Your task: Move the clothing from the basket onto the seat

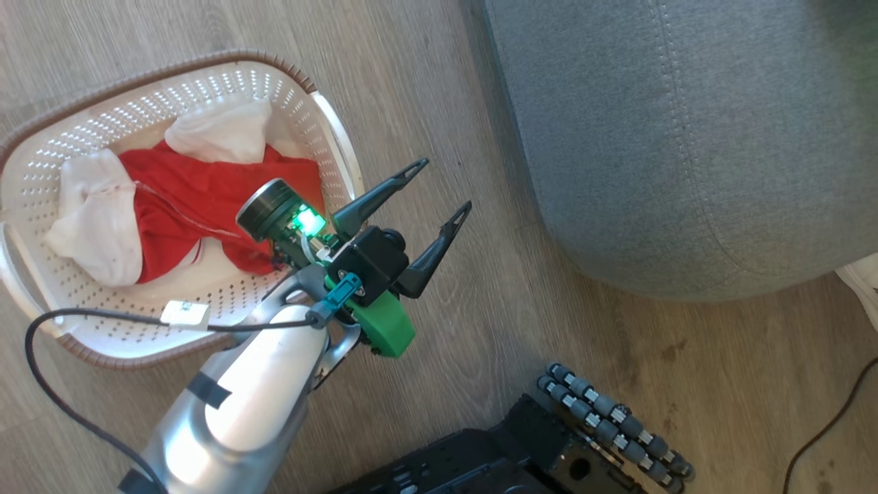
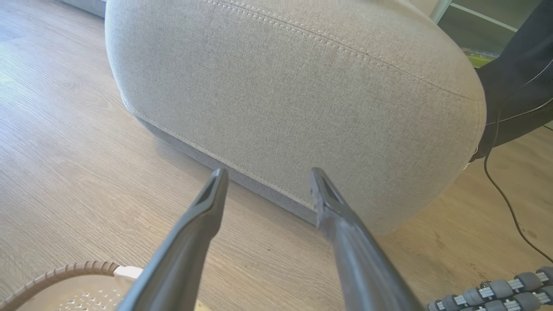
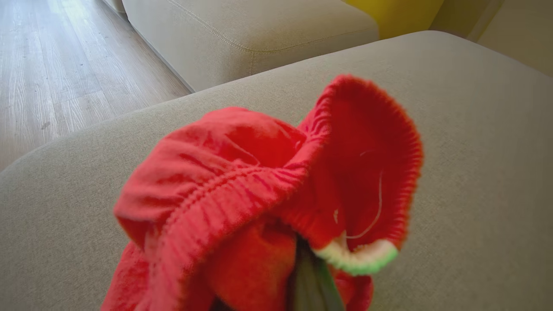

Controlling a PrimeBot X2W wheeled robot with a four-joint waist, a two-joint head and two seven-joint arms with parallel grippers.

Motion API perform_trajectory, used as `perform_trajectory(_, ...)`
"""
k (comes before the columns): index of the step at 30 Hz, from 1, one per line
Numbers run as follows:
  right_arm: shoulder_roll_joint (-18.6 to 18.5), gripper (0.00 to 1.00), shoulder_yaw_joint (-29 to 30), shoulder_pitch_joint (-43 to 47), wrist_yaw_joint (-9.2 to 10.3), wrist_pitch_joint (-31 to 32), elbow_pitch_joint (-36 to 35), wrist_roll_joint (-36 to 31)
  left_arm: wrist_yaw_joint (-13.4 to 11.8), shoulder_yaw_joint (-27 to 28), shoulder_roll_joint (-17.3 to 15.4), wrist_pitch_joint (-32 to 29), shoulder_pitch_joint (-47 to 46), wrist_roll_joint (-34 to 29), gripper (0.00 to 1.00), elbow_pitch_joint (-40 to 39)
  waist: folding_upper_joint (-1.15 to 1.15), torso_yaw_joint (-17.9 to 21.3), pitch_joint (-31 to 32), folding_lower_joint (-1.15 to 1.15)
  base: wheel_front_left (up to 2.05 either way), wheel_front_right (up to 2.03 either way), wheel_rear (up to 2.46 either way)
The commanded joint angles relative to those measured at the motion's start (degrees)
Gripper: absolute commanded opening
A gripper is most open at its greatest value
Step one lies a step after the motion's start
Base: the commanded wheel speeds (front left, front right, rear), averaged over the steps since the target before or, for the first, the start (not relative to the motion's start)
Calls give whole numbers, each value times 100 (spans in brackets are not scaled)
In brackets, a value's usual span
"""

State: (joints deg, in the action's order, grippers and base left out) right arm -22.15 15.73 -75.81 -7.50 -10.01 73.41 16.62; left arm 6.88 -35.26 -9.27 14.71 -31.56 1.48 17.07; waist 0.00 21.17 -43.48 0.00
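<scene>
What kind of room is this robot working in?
Probably a home living room: a large grey upholstered seat, a wood-look plank floor, and a laundry basket holding red and white clothing.

wood-grain floor (image 1: 480,384), thin dark cable (image 1: 823,432) at right, perhaps a yellow wall (image 3: 397,13) behind

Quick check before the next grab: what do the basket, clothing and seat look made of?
The basket: rigid-looking cream plastic, slightly glossy, moulded perforations; its brown rim looks woven, possibly moulded too. The clothing: soft matte red and white fabric, crumpling into folds; likely a knit. The seat: grey textile upholstery, matte, fine weave, stitched seams.
</scene>
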Motion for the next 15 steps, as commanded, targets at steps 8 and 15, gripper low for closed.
perform_trajectory(8, -266, 100, -359, 142, 1, 417, -11, -20, 7, 76, 114, 29, 117, 63, 100, -181, 0, 29, 483, 0, 0, 0, 0)
perform_trajectory(15, -407, 100, -945, 526, 1, 964, -21, 21, 27, 2, 282, 29, 374, 209, 100, -160, 0, -10, 1230, 0, 0, 0, 0)
